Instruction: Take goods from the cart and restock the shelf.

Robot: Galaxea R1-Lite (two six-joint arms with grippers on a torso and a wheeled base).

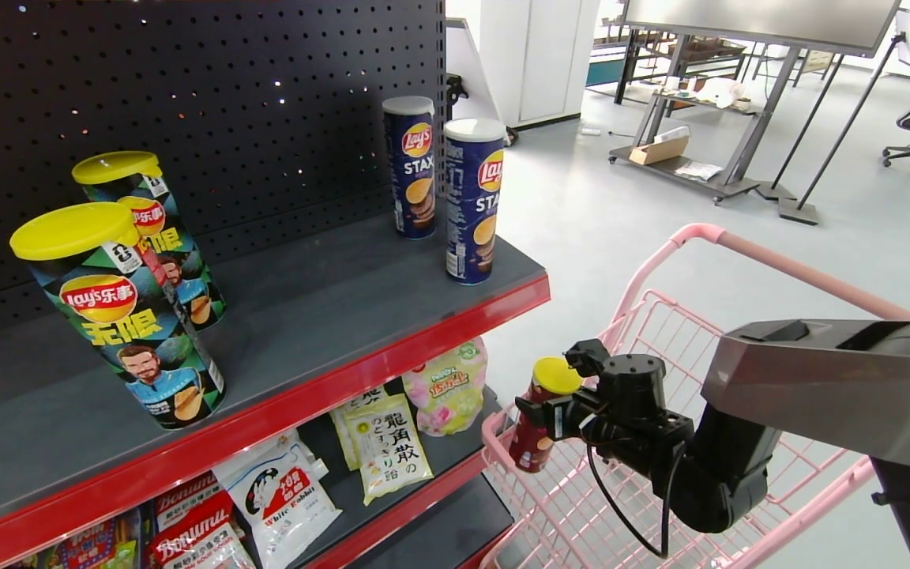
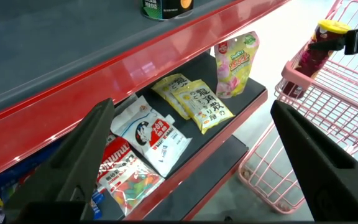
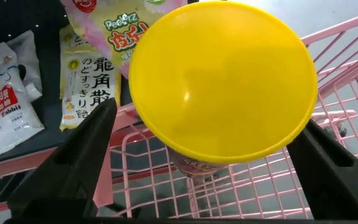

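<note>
Over the pink cart (image 1: 684, 237), at its corner nearest the shelf: one red chip can (image 1: 530, 446), yellow lid, upright, between the open fingers of the right gripper (image 1: 554, 399), with the wire basket beneath it. Left gripper (image 2: 191, 106): fingers spread, nothing between them, facing the snack bags (image 2: 160, 140) on the lower shelf. Top shelf board (image 1: 329, 316), grey with a red front edge: two green yellow-lidded cans (image 1: 131, 332) at left, two blue cans (image 1: 473, 205) at the right end, bare board between the pairs. Pale grey floor (image 1: 581, 213) lies beside the cart.
</note>
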